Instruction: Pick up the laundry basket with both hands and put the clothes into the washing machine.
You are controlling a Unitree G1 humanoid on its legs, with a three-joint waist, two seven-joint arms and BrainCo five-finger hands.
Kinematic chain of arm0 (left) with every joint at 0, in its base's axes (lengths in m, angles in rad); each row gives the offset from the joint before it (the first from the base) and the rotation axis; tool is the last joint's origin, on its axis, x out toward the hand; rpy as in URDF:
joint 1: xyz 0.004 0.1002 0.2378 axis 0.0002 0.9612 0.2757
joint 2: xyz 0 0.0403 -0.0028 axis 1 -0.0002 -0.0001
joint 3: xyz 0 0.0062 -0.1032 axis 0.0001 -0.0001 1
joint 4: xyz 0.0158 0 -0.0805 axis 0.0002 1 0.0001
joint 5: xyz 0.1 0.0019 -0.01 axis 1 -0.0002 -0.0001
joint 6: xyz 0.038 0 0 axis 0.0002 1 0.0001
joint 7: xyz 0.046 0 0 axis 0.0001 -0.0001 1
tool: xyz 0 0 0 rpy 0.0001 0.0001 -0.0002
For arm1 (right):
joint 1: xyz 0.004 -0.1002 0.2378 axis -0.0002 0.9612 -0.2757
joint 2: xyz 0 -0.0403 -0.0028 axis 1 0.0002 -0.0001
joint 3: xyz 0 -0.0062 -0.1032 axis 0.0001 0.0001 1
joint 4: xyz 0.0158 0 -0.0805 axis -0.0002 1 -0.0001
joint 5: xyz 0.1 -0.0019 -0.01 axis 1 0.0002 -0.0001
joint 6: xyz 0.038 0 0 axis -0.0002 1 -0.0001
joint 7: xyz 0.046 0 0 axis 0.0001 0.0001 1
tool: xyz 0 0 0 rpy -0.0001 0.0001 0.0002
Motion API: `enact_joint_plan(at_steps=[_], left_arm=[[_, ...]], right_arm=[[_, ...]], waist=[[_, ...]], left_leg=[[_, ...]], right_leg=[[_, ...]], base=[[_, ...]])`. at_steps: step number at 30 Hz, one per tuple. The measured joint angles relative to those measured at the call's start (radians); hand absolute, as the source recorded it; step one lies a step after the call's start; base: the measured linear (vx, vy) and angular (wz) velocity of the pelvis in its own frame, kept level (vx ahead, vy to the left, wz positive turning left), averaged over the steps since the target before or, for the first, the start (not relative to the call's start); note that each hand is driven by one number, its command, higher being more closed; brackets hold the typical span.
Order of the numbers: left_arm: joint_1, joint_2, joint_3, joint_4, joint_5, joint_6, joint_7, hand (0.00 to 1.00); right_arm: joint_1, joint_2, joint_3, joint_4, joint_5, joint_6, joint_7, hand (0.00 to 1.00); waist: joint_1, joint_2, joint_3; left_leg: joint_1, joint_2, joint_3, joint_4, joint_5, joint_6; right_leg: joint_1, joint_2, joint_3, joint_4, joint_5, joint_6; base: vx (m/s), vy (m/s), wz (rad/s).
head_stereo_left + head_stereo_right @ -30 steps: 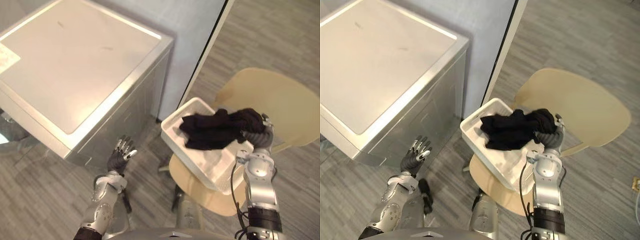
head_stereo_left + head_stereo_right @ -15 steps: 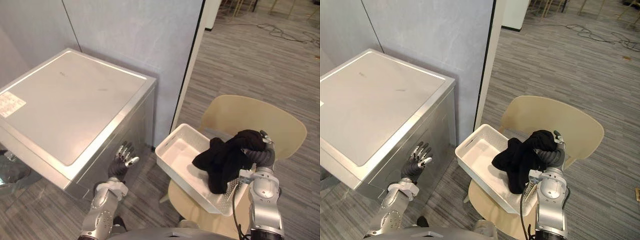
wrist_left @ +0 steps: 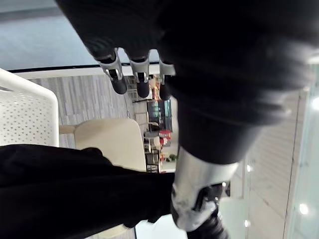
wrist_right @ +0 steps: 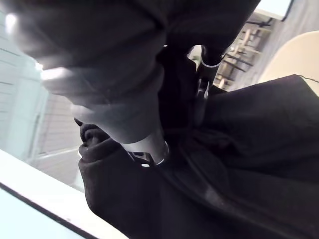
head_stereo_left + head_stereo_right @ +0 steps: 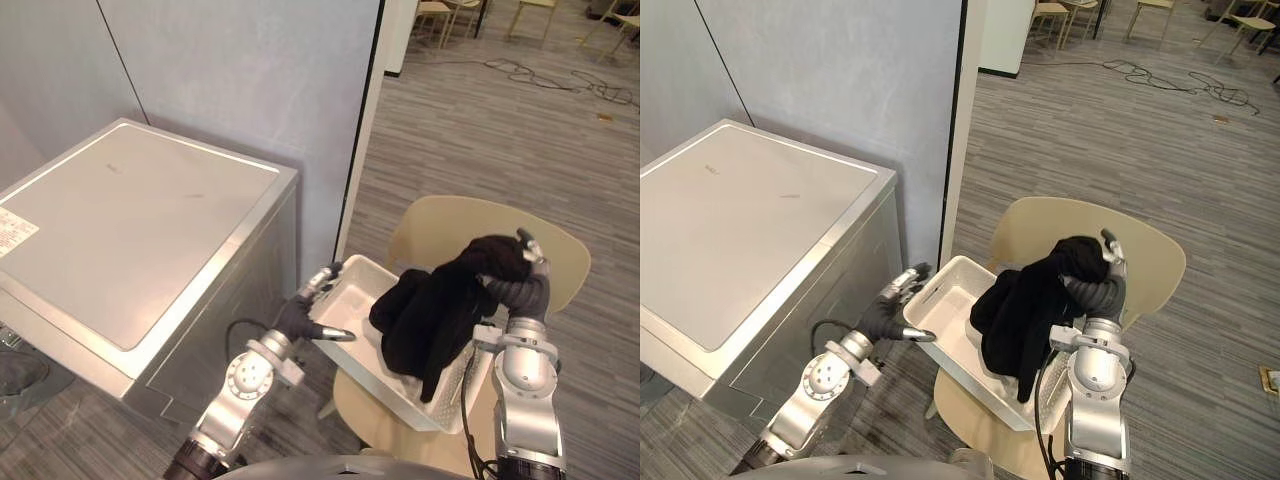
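Note:
A white perforated laundry basket point(image 5: 350, 296) sits on a beige chair point(image 5: 440, 225). A bundle of black clothes point(image 5: 430, 310) hangs over the basket's right half, lifted partly out of it. My right hand point(image 5: 522, 286) is above the basket's right end, curled into the top of the clothes point(image 4: 249, 149). My left hand point(image 5: 298, 318) is at the basket's left corner; its fingers point(image 3: 119, 82) are relaxed, with one lying along the near rim. The left wrist view shows the basket wall point(image 3: 25, 117) and the clothes point(image 3: 60, 189) past them. The silver washing machine point(image 5: 140, 220) stands to the left, its lid closed.
A grey partition wall point(image 5: 250, 70) with a black-edged post point(image 5: 362, 140) rises behind the washer and the basket. Grey plank floor point(image 5: 480, 130) stretches to the right, with cables and more chairs far back.
The camera has tilted up. My left hand moved from the washer's front across to the basket's left corner. My right hand raised the black clothes higher out of the basket.

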Motion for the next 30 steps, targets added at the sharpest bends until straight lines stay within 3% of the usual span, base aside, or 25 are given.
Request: enact_joint_plan(at_steps=[4,8,16,23,27,30], left_arm=[[-0.075,-0.001,-0.048,0.051,0.057,-0.003,0.004,0.00],[-0.140,-0.003,-0.089,0.083,0.058,-0.003,0.010,0.00],[-0.231,-0.038,-0.124,0.154,0.058,0.002,0.053,0.00],[-0.271,-0.044,-0.132,0.168,0.055,0.002,0.085,0.00],[-0.293,-0.070,-0.149,0.193,-0.017,0.007,0.117,0.00],[-0.299,-0.084,-0.162,0.209,-0.094,0.011,0.119,0.00]], right_arm=[[-0.075,-0.045,0.050,-0.041,0.034,-0.008,-0.005,1.00],[-0.139,-0.085,0.109,-0.091,0.074,-0.045,-0.004,1.00],[-0.183,-0.099,0.196,-0.110,0.156,-0.098,0.006,1.00],[-0.196,-0.098,0.253,-0.110,0.253,-0.123,0.039,1.00],[-0.196,-0.095,0.293,-0.110,0.398,-0.143,0.067,1.00],[-0.196,-0.073,0.325,-0.110,0.426,-0.150,0.068,1.00]], waist=[[0.002,-0.010,-0.011],[-0.001,-0.022,-0.022],[-0.001,-0.054,-0.043],[-0.001,-0.054,-0.043],[-0.003,-0.054,-0.044],[-0.003,-0.054,-0.044]], left_leg=[[0.024,-0.004,0.032,-0.023,0.002,-0.002],[0.032,-0.005,0.062,-0.036,0.005,-0.005],[0.069,-0.007,0.086,-0.070,0.011,-0.008],[0.082,-0.010,0.104,-0.085,0.017,-0.011],[0.082,-0.009,0.104,-0.085,0.017,-0.011],[0.082,-0.009,0.103,-0.086,0.017,-0.011]], right_leg=[[-0.009,0.004,0.032,0.001,0.000,0.000],[-0.031,0.011,0.061,0.005,0.003,0.002],[-0.024,0.021,0.085,0.007,0.005,0.002],[-0.029,0.025,0.104,0.008,0.004,0.002],[-0.029,0.025,0.104,0.007,0.004,0.002],[-0.029,0.026,0.103,0.007,0.004,0.003]], base=[[-0.01,-0.001,-0.24],[0.00,-0.010,-0.20],[0.01,-0.009,-0.09],[-0.01,-0.016,-0.07],[0.00,0.000,0.00],[0.00,0.000,0.00]])
